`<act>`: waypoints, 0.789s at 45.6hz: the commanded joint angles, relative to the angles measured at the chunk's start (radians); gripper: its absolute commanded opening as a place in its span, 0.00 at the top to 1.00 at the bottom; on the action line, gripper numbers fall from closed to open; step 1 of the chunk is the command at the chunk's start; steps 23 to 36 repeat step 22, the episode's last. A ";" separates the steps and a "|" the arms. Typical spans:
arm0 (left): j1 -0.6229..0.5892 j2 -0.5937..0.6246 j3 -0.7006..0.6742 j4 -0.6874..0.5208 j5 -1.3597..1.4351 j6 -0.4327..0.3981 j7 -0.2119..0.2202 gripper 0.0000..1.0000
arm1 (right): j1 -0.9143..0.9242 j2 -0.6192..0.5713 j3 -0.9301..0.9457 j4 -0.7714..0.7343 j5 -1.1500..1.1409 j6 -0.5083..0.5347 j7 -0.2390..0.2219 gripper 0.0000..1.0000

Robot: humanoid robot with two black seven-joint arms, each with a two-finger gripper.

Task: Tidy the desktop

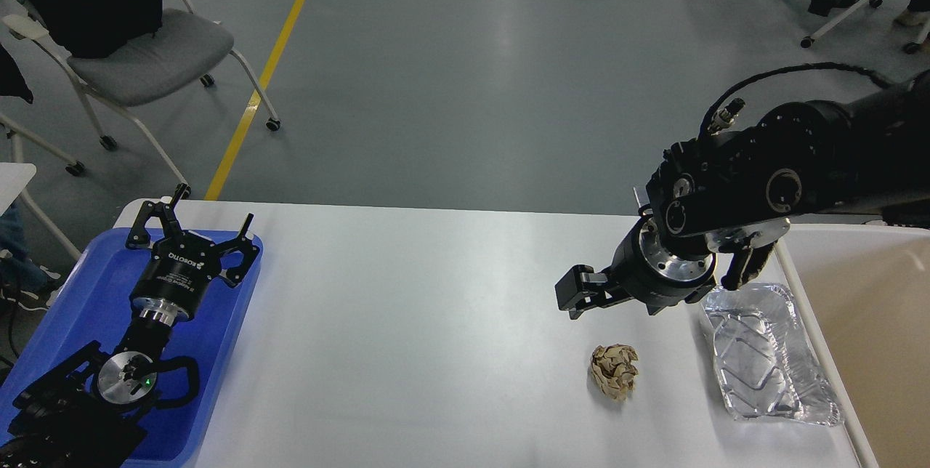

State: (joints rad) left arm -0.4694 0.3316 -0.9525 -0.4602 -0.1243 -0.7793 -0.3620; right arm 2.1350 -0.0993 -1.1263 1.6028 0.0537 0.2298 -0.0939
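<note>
The white desktop [407,323] fills the lower view. A crumpled brown paper ball [615,371] lies on it right of centre. An empty foil tray [763,359] lies near the right edge. My right gripper [575,295] hangs over the desktop just behind and left of the paper ball, apart from it. It is dark and its fingers cannot be told apart. My left gripper [200,219] is open and empty, resting over the blue tray [218,352] at the left.
A beige bin with a white rim [872,308] stands against the desktop's right edge. A grey chair [138,54] stands on the floor at the back left, beside a yellow floor line [269,68].
</note>
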 commanded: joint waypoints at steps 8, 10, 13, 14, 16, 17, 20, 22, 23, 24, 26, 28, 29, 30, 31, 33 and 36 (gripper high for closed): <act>0.000 0.000 0.000 0.000 0.000 0.000 0.000 0.01 | -0.012 -0.005 -0.015 -0.034 0.008 -0.003 -0.004 0.00; 0.000 0.000 0.000 0.000 0.000 0.000 0.000 0.01 | -0.012 -0.007 -0.013 -0.034 0.005 0.000 -0.003 0.00; 0.000 0.000 0.000 0.000 0.000 0.000 0.000 0.01 | -0.009 -0.007 -0.013 -0.034 0.005 -0.001 -0.003 0.00; 0.000 0.000 0.000 0.000 0.000 0.000 0.000 0.01 | -0.009 -0.007 -0.013 -0.034 0.003 0.000 -0.003 0.00; 0.000 0.000 0.000 0.000 0.000 0.000 0.000 0.01 | -0.003 -0.007 -0.013 -0.034 0.003 0.000 -0.004 0.00; 0.000 0.000 0.000 0.000 0.000 0.000 0.000 0.01 | -0.001 -0.008 -0.013 -0.034 0.003 0.002 -0.003 0.00; 0.000 0.000 0.000 0.000 0.000 0.000 0.000 0.01 | 0.003 -0.008 -0.013 -0.034 0.002 0.005 -0.003 0.00; 0.000 0.000 0.000 0.000 0.000 0.000 0.000 0.01 | 0.006 -0.010 -0.013 -0.034 0.002 0.011 0.000 0.00; 0.000 0.000 0.000 0.000 0.000 0.000 0.000 0.01 | 0.006 -0.010 -0.013 -0.034 0.002 0.011 0.000 0.00; 0.000 0.000 0.000 0.000 0.000 0.000 0.000 0.01 | 0.006 -0.010 -0.013 -0.034 0.002 0.011 0.000 0.00; 0.000 0.000 0.000 0.000 0.000 0.000 0.000 0.01 | 0.006 -0.010 -0.013 -0.034 0.002 0.011 0.000 0.00; 0.000 0.000 0.000 0.000 0.000 0.000 0.000 0.01 | 0.006 -0.010 -0.013 -0.034 0.002 0.011 0.000 0.00; 0.000 0.000 0.000 0.000 0.000 0.000 0.000 0.01 | 0.006 -0.010 -0.013 -0.034 0.002 0.011 0.000 0.00; 0.000 0.000 0.000 0.000 0.000 0.000 0.000 0.01 | 0.006 -0.010 -0.013 -0.034 0.002 0.011 0.000 0.00; 0.000 0.000 0.000 0.000 0.000 0.000 0.000 0.01 | 0.006 -0.010 -0.013 -0.034 0.002 0.011 0.000 0.00; 0.000 0.000 0.000 0.000 0.000 0.000 0.000 0.01 | 0.006 -0.010 -0.013 -0.034 0.002 0.011 0.000 0.00; 0.000 0.000 0.000 0.000 0.000 0.000 0.000 0.01 | 0.006 -0.010 -0.013 -0.034 0.002 0.011 0.000 0.00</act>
